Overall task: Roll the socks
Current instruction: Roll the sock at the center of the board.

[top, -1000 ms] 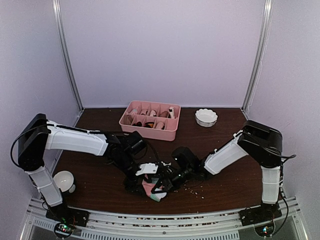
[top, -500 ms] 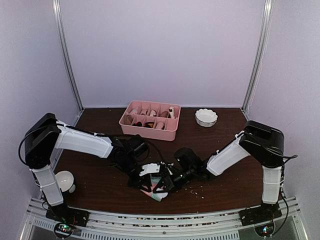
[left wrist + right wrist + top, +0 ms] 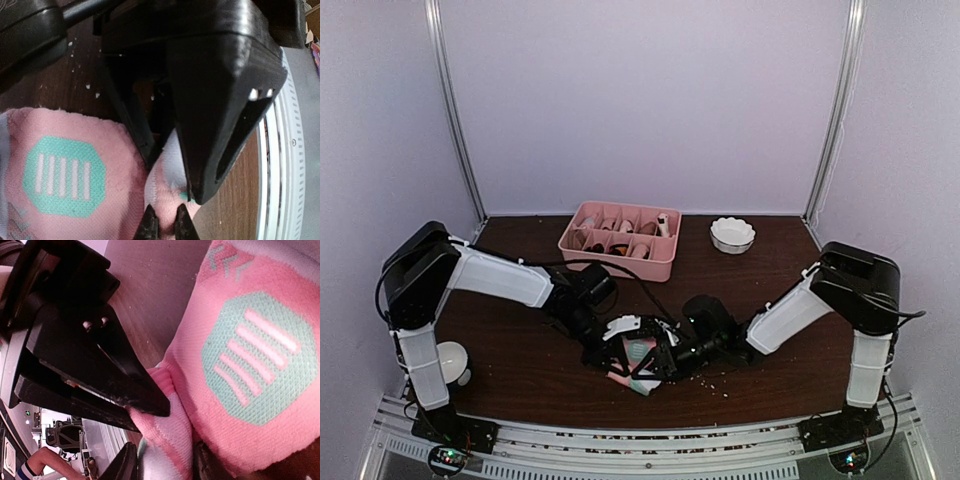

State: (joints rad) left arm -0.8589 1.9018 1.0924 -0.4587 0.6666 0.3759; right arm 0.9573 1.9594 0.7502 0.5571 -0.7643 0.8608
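The socks [image 3: 630,370] are lying bunched on the dark counter [image 3: 520,370] near its front edge, between the two arms and well apart from the pink tray [image 3: 620,262]; only the pink sock [image 3: 65,175] with its teal patch is showing clearly, and whether the cream one is lying in the bundle I cannot tell; against a second ago the left gripper [image 3: 165,226] is sitting further right and has gone from wide to nearly closed, its jaws now pinching a fold at the pink sock's edge with only a sliver of fabric between the tips; the right gripper [image 3: 165,462] is drawing back to the right with its arm, and its jaws are standing partly apart with the thick folded edge of the sock between them; whether they are pressing it or letting it go I cannot tell; the two grippers are working tip to tip over the same fold; I am reading this as a handover of the hold, the left taking the fabric so the right can reposition for the next turn; the bundle is looking folded over rather than tightly rolled, so the rolling is seeming only partly done; the fold is risking springing open if the right lets go before the left pinch is firm.
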